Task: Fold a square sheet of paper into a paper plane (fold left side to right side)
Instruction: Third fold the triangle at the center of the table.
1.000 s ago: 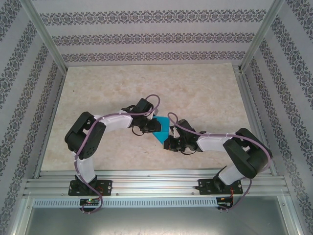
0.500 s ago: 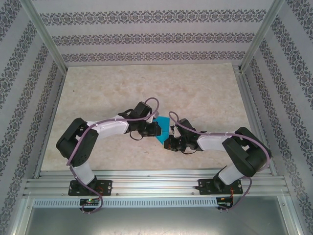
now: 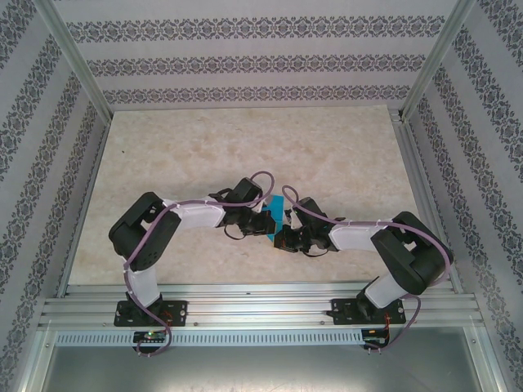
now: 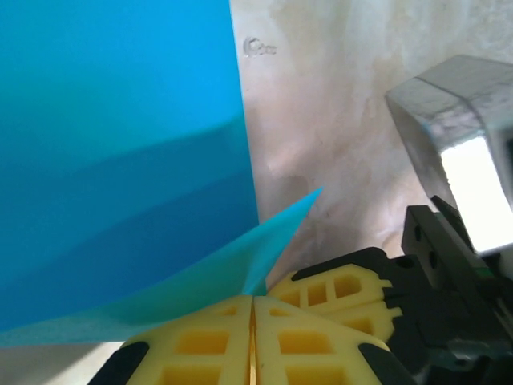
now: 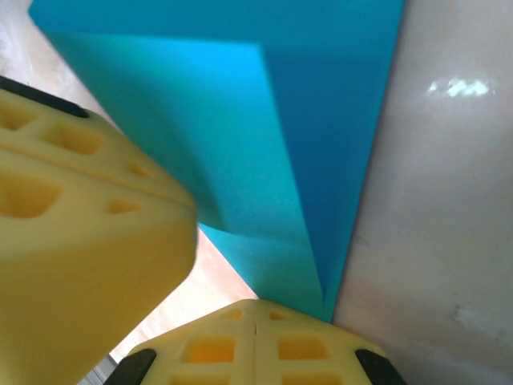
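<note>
The square sheet of paper [image 3: 275, 211] is bright cyan and lies partly folded on the table between my two grippers. My left gripper [image 3: 262, 222] is shut, and in the left wrist view a lifted flap of the paper [image 4: 120, 144] runs into the seam of its yellow fingertips [image 4: 216, 337]. My right gripper [image 3: 281, 238] is shut too, close beside the left one. In the right wrist view the doubled paper [image 5: 321, 120] narrows to a corner at the tips of its fingers [image 5: 304, 337]; a pinch there is not visible. The left gripper's yellow finger [image 5: 80, 241] crowds that view.
The pale marbled table [image 3: 245, 147] is walled by patterned panels with metal posts [image 3: 78, 65] at the corners. An aluminium rail [image 3: 261, 310] carries both arm bases at the near edge. The right gripper's fingers [image 4: 353, 289] and grey wrist body [image 4: 465, 136] sit close to my left gripper.
My left arm has swung right toward the right gripper, carrying the paper's left side over, and its jaws have closed. The blue patch looks narrower from above. The right arm barely moved.
</note>
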`<action>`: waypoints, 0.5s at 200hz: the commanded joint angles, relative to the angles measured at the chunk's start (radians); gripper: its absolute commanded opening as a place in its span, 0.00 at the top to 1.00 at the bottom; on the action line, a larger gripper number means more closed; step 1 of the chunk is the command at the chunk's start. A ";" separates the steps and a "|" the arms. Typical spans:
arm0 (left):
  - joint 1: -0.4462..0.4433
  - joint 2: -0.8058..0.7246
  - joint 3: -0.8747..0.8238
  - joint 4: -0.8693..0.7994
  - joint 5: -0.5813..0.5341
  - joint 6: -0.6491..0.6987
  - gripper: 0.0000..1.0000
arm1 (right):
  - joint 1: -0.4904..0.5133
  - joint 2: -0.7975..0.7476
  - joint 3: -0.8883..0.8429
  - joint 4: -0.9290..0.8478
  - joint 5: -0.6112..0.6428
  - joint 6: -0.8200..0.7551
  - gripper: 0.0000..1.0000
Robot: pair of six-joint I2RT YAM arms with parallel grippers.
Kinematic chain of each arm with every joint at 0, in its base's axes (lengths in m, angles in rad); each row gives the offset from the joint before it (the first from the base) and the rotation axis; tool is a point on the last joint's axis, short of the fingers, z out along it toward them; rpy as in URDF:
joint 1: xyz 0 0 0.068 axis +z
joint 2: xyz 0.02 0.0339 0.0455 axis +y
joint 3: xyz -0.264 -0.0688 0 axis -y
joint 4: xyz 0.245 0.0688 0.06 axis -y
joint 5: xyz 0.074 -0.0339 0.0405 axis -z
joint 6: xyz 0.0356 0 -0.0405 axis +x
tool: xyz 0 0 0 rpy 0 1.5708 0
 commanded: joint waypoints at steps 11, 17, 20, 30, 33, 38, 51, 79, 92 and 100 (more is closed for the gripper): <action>-0.011 0.035 -0.007 0.049 -0.024 -0.016 0.90 | -0.002 0.060 -0.029 -0.155 0.108 -0.016 0.95; -0.011 0.042 -0.006 0.048 -0.031 -0.016 0.90 | -0.002 0.058 -0.029 -0.157 0.108 -0.015 0.95; -0.011 0.045 -0.006 0.046 -0.037 -0.015 0.90 | -0.002 0.058 -0.029 -0.158 0.109 -0.015 0.95; -0.012 0.051 -0.006 0.034 -0.057 -0.005 0.90 | -0.002 0.057 -0.026 -0.168 0.113 -0.016 0.95; -0.011 0.052 -0.007 0.029 -0.065 -0.003 0.90 | -0.001 0.056 -0.027 -0.170 0.114 -0.016 0.95; -0.011 0.052 -0.008 0.021 -0.078 0.002 0.91 | -0.001 0.055 -0.028 -0.173 0.116 -0.016 0.95; -0.010 0.055 -0.008 -0.010 -0.118 0.020 0.91 | -0.002 0.054 -0.026 -0.183 0.120 -0.022 0.95; -0.007 0.055 -0.019 -0.043 -0.174 0.049 0.91 | -0.001 0.052 -0.022 -0.208 0.134 -0.030 0.94; -0.002 0.060 -0.022 -0.049 -0.205 0.065 0.91 | -0.002 0.052 -0.021 -0.211 0.136 -0.031 0.95; 0.003 0.061 -0.025 -0.049 -0.219 0.074 0.91 | -0.002 0.053 -0.020 -0.214 0.137 -0.032 0.95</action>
